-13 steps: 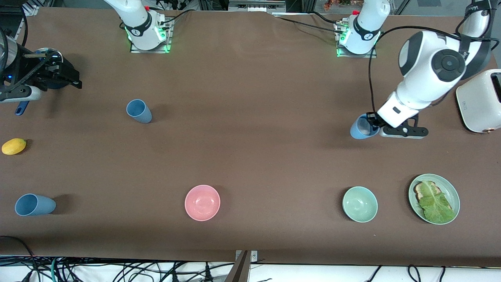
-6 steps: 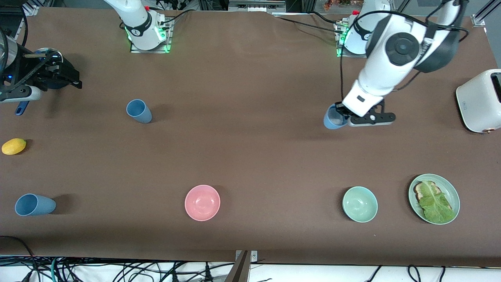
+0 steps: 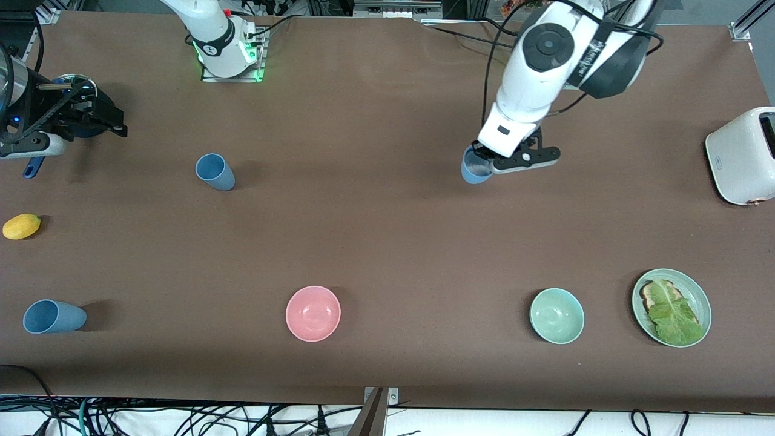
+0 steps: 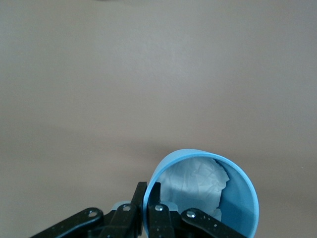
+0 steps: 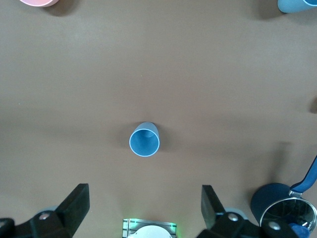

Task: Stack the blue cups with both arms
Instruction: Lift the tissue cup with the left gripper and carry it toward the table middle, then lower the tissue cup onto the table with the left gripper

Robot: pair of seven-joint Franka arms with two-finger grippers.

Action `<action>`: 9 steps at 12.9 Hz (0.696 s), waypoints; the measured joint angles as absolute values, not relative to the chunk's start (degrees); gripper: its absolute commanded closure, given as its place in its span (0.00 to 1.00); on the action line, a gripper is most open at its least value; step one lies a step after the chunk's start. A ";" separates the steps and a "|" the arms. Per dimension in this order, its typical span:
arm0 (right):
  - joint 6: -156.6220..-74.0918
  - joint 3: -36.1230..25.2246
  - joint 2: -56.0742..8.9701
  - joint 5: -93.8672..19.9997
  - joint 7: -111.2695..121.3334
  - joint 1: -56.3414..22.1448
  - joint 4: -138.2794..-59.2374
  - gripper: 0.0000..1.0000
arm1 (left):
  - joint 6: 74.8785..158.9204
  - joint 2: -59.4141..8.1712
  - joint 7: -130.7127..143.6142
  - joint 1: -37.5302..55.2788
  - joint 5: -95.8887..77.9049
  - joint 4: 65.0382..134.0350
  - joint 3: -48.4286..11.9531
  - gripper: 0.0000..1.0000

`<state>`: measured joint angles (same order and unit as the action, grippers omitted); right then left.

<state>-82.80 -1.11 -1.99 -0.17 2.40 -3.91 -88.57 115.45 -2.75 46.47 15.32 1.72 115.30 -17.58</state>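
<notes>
My left gripper (image 3: 486, 160) is shut on the rim of a blue cup (image 3: 474, 169) and holds it above the table's middle part, toward the left arm's end. In the left wrist view one finger (image 4: 157, 196) is inside this cup (image 4: 237, 198) and one is outside; crumpled pale paper lies in the cup. A second blue cup (image 3: 215, 171) stands upright nearer the right arm's base, and it shows in the right wrist view (image 5: 144, 140). A third blue cup (image 3: 53, 316) stands upright near the front edge. My right gripper (image 3: 100, 118) hangs open and empty high up (image 5: 143, 208).
A pink bowl (image 3: 313, 313), a pale-green bowl (image 3: 556, 315) and a green plate (image 3: 701, 300) with toast and lettuce stand along the front. A white toaster (image 3: 742, 154) is at the left arm's end. A lemon (image 3: 21, 226) and a blue saucepan (image 5: 282, 206) are at the right arm's end.
My left arm has carried the blue cup across the table toward the right arm's end and a little toward the bases. The right arm has not moved.
</notes>
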 measured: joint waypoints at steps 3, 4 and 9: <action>-82.80 -1.11 -2.07 -0.17 2.40 -3.91 -88.60 0.00 | 116.25 -3.70 53.53 19.48 1.72 115.33 -17.63 1.00; -82.80 -1.12 -2.17 -0.17 2.40 -3.91 -88.60 0.00 | 117.23 -4.36 55.65 20.62 1.72 115.36 -17.63 1.00; -82.80 -1.12 -2.56 -0.17 2.39 -3.91 -88.60 0.00 | 123.78 -9.64 62.69 23.47 1.73 115.49 -17.59 1.00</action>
